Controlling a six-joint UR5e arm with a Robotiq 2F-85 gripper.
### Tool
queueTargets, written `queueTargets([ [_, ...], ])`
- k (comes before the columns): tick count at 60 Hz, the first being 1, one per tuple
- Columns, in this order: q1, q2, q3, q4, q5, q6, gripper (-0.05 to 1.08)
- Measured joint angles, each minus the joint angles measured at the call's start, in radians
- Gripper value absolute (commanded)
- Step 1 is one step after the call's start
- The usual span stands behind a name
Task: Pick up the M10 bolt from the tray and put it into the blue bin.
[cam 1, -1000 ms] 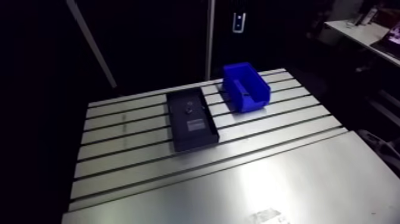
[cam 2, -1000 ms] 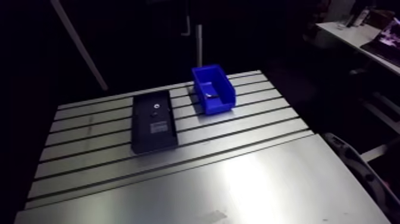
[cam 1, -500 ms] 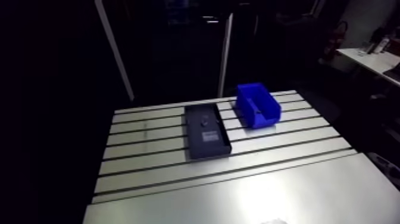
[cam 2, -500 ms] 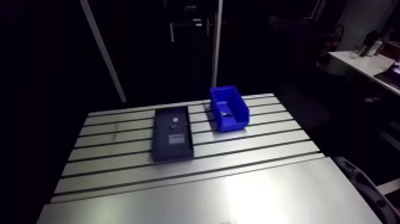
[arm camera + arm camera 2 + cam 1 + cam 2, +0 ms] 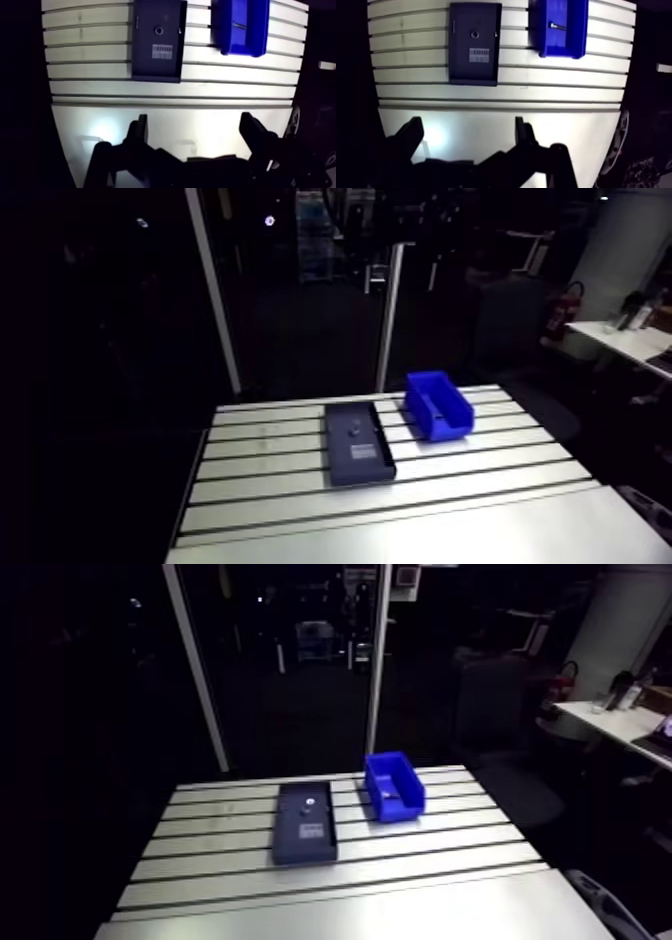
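Note:
The black tray (image 5: 158, 65) lies on the slotted table (image 5: 100, 90), well ahead of my gripper (image 5: 196, 129). A small round metal piece with a hole (image 5: 159, 30) sits in the tray above a white label (image 5: 162, 51). The blue bin (image 5: 255, 30) stands to the tray's right, a short gap apart. A slim bolt-like metal piece (image 5: 557, 26) lies inside the bin. In the wrist view the gripper is open, high over the smooth near plate, with nothing between its fingers. It shows at the top of the arm view, where tray (image 5: 358, 450) and bin (image 5: 438, 405) are at the table's far side.
A smooth metal plate (image 5: 200, 120) covers the table's near part under the gripper. The table's edges drop into darkness on both sides. Two upright posts (image 5: 210, 298) stand behind the far edge.
The arm view has pulled up and back, so tray and bin look smaller and farther. The tray, the bin and their contents have not moved on the table.

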Motion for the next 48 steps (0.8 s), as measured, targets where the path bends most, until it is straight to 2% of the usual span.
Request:
queueTargets([
  [13, -0.007, -0.028, 0.026, -0.001, -0.003, 0.036, 0.00],
  [48, -0.008, -0.033, 0.042, -0.004, -0.003, 0.042, 0.00],
])
